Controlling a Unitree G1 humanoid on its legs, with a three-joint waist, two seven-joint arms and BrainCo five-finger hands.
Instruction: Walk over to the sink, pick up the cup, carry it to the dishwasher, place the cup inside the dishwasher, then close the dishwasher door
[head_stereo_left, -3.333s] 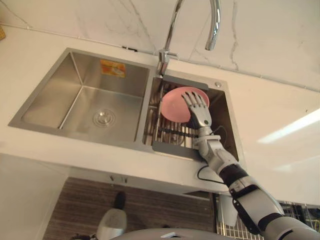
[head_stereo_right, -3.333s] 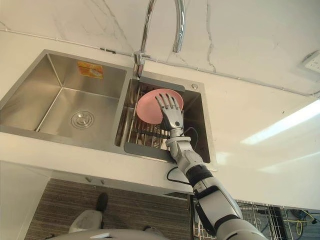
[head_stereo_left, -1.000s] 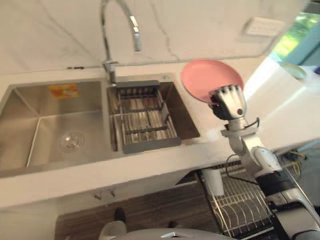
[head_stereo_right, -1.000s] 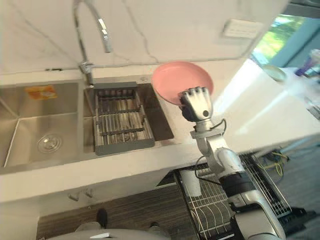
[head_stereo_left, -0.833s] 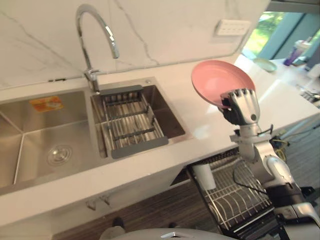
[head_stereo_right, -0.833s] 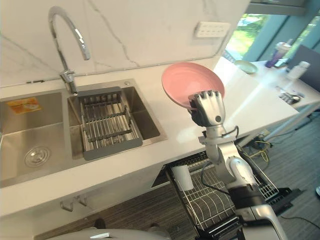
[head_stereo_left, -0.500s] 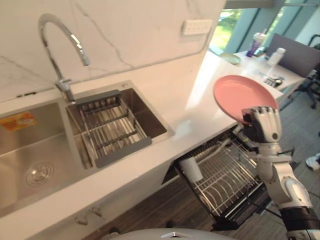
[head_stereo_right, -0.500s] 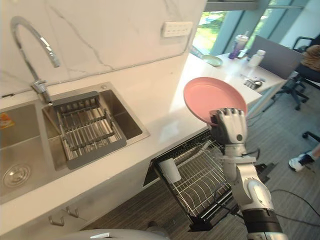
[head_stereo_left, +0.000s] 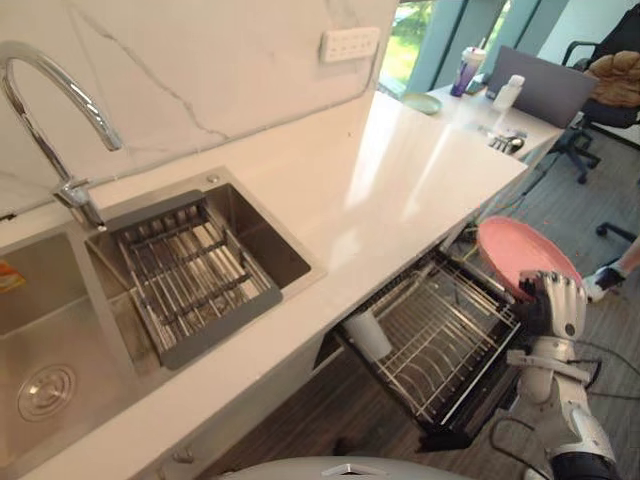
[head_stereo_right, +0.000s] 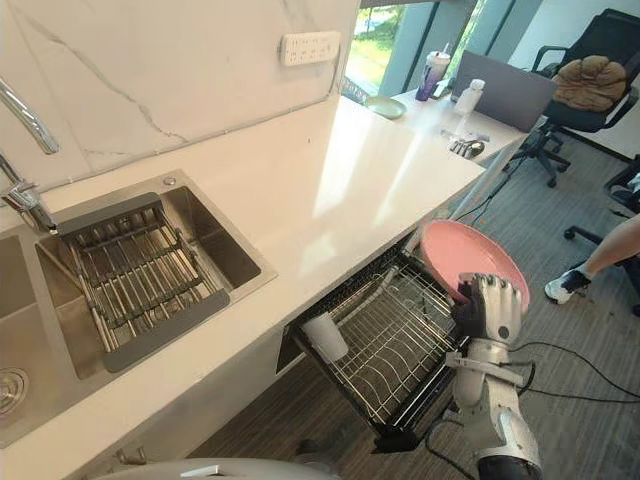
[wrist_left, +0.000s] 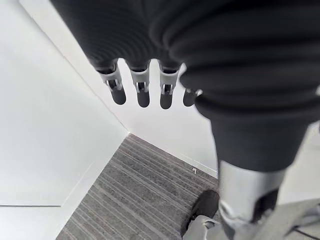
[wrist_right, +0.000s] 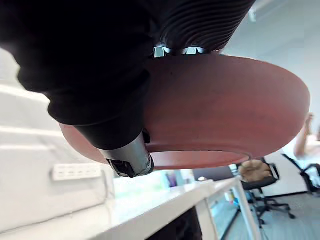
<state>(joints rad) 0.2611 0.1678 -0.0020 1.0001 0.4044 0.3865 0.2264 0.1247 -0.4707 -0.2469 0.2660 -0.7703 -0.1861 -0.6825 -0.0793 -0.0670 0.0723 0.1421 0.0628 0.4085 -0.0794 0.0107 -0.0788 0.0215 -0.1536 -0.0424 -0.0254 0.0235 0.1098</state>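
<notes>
Pink plate (head_stereo_right: 470, 262) | right hand (head_stereo_right: 487, 308) upright, fingers curled on rim | left hand (wrist_left: 142, 86) fingers straight

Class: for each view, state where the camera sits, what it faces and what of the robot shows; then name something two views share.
Left eye view: on the head, looking down at the sink, open dishwasher rack and right robot hand gripping a pink plate.
Right eye view: beside it, same scene.
Left wrist view: on the left wrist, facing carpet past the left robot hand, fingers relaxed.
Right wrist view: on the right wrist, facing the plate's underside.
Shared: the plate, in both eye views and the right wrist view.
</notes>
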